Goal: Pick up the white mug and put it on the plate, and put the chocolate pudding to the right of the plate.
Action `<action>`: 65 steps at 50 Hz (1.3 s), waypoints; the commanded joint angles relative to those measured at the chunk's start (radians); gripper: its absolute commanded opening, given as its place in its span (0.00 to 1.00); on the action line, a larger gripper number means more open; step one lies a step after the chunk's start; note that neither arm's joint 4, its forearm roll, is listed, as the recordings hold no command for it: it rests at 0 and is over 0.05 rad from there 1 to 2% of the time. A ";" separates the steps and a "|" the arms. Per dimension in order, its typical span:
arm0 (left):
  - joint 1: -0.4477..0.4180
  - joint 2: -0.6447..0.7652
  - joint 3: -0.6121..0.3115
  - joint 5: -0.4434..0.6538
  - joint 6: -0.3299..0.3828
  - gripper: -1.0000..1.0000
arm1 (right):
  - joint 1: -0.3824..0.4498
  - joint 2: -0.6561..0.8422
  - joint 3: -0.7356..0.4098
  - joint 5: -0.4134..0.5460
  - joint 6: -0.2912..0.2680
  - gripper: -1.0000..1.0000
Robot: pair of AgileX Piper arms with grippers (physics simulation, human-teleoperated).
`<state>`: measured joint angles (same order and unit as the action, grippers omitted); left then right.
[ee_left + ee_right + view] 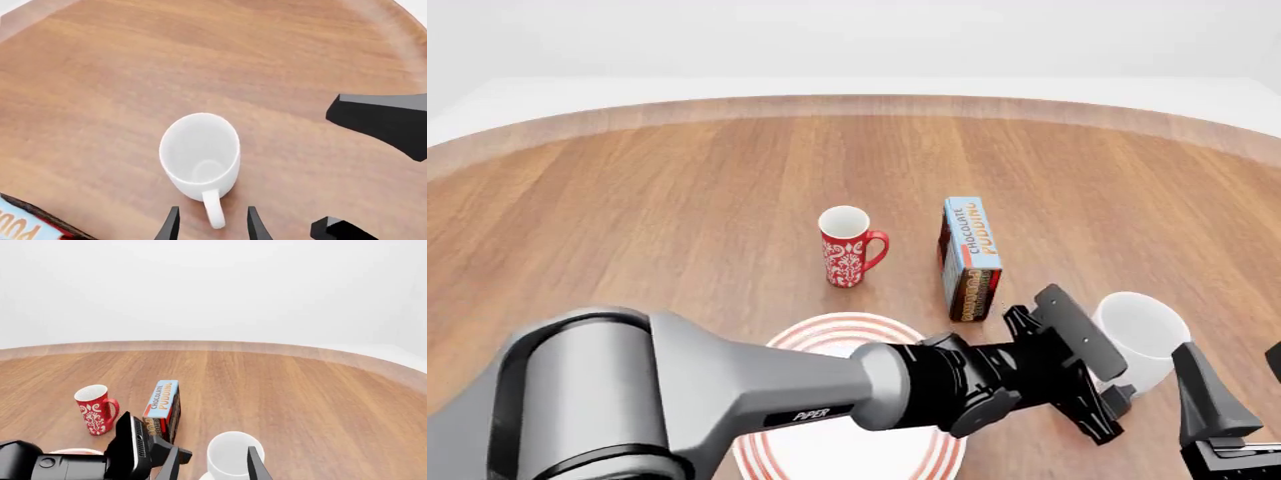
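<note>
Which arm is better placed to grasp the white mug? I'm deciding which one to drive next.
Left. The left gripper is open, its fingers either side of the white mug handle. The right gripper also hovers open near the mug, but at its rim rather than lined up on the handle.

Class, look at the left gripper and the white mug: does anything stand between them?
Nothing visible does. The left gripper is open with the white mug's handle right between its fingers; the chocolate pudding stands off to the side.

Crowded ground around the plain white ceramic mug point(1141, 335)

The left gripper point(1094, 385) and upright light-blue chocolate pudding carton point(970, 258) crowd its left; bare wooden tabletop point(667, 210) lies open beyond it.
</note>
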<state>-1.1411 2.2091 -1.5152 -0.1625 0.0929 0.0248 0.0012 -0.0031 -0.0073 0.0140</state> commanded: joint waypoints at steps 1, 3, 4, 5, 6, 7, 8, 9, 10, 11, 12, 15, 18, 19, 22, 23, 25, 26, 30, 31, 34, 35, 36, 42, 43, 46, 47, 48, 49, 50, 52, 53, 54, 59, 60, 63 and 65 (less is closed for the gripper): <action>-0.008 0.026 -0.014 0.000 -0.012 1.00 | 0.000 0.000 0.000 0.000 0.001 1.00; -0.008 0.034 -0.018 -0.001 -0.015 1.00 | 0.000 0.000 0.000 0.000 0.000 1.00; -0.009 0.036 -0.018 -0.002 -0.016 1.00 | 0.000 0.000 0.000 0.000 0.000 1.00; -0.009 0.039 -0.019 -0.003 -0.017 1.00 | 0.000 0.000 0.000 0.000 0.000 1.00; -0.009 0.041 -0.020 -0.003 -0.018 1.00 | 0.000 0.000 0.000 0.000 0.000 1.00; -0.009 0.044 -0.022 -0.003 -0.019 1.00 | 0.000 0.000 0.000 0.000 0.000 1.00; -0.009 0.045 -0.022 -0.003 -0.020 1.00 | 0.000 0.000 0.000 0.000 0.000 1.00; -0.009 0.048 -0.023 -0.003 -0.020 1.00 | 0.000 0.000 0.000 0.000 0.000 1.00; -0.009 0.048 -0.023 -0.003 -0.020 1.00 | 0.000 0.000 0.000 0.000 0.000 1.00; -0.009 0.048 -0.023 -0.003 -0.020 1.00 | 0.000 0.000 0.000 0.000 0.000 1.00; -0.009 0.048 -0.023 -0.003 -0.020 1.00 | 0.000 0.000 0.000 0.000 0.000 1.00; -0.005 0.054 -0.030 0.002 -0.020 1.00 | 0.000 0.000 0.000 0.000 0.000 1.00; -0.005 0.054 -0.030 0.002 -0.020 1.00 | 0.000 0.000 0.000 0.000 0.000 1.00; -0.005 0.054 -0.030 0.002 -0.020 1.00 | 0.000 0.000 0.000 0.000 0.000 1.00; -0.005 0.054 -0.030 0.002 -0.020 1.00 | 0.000 0.000 0.000 0.000 0.000 1.00; -0.005 0.054 -0.030 0.002 -0.020 1.00 | 0.000 0.000 0.000 0.000 0.000 1.00; 0.008 0.083 -0.058 0.013 -0.025 1.00 | 0.000 0.000 0.000 0.000 0.000 1.00; 0.008 0.086 -0.061 0.014 -0.025 1.00 | 0.000 0.000 0.000 0.000 0.000 1.00; 0.004 0.098 -0.068 0.014 -0.029 1.00 | 0.000 0.000 0.000 0.000 0.000 1.00; 0.003 0.103 -0.070 0.013 -0.031 1.00 | 0.000 0.000 0.000 0.000 0.000 1.00; 0.002 0.105 -0.071 0.013 -0.032 1.00 | 0.000 0.000 0.000 0.000 0.000 1.00; 0.002 0.105 -0.071 0.013 -0.032 1.00 | 0.000 0.000 0.000 0.000 0.000 1.00; 0.002 0.105 -0.071 0.013 -0.032 1.00 | 0.000 0.000 0.000 0.000 0.000 1.00; 0.002 0.105 -0.071 0.013 -0.032 1.00 | 0.000 0.000 0.000 0.000 0.000 1.00; 0.002 0.105 -0.071 0.013 -0.032 1.00 | 0.000 0.000 0.000 0.000 0.000 1.00; -0.001 0.117 -0.076 0.011 -0.038 1.00 | 0.000 0.000 0.000 0.000 0.000 1.00; -0.001 0.117 -0.076 0.011 -0.038 1.00 | 0.000 0.000 0.000 0.000 0.000 1.00; -0.001 0.117 -0.076 0.011 -0.038 1.00 | 0.000 0.000 0.000 0.000 0.000 1.00; -0.001 0.117 -0.076 0.011 -0.038 1.00 | 0.000 0.000 0.000 0.000 0.000 1.00; -0.001 0.117 -0.076 0.011 -0.038 1.00 | 0.000 0.000 0.000 0.000 0.000 1.00; -0.001 0.117 -0.076 0.011 -0.038 1.00 | 0.000 0.000 0.000 0.000 0.000 1.00; -0.001 0.117 -0.076 0.011 -0.038 1.00 | 0.000 0.000 0.000 0.000 0.000 1.00; -0.001 0.117 -0.076 0.011 -0.038 1.00 | 0.000 0.000 0.000 0.000 0.000 1.00; -0.001 0.117 -0.076 0.011 -0.038 1.00 | 0.000 0.000 0.000 0.000 0.000 1.00; -0.001 0.117 -0.076 0.011 -0.038 1.00 | 0.000 0.000 0.000 0.000 0.000 1.00; -0.001 0.117 -0.076 0.011 -0.038 1.00 | 0.000 0.000 0.000 0.000 0.000 1.00; -0.001 0.117 -0.076 0.011 -0.038 1.00 | 0.000 0.000 0.000 0.000 0.000 1.00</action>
<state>-1.1414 2.3240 -1.5895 -0.1517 0.0560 0.0252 0.0012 -0.0031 -0.0072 0.0143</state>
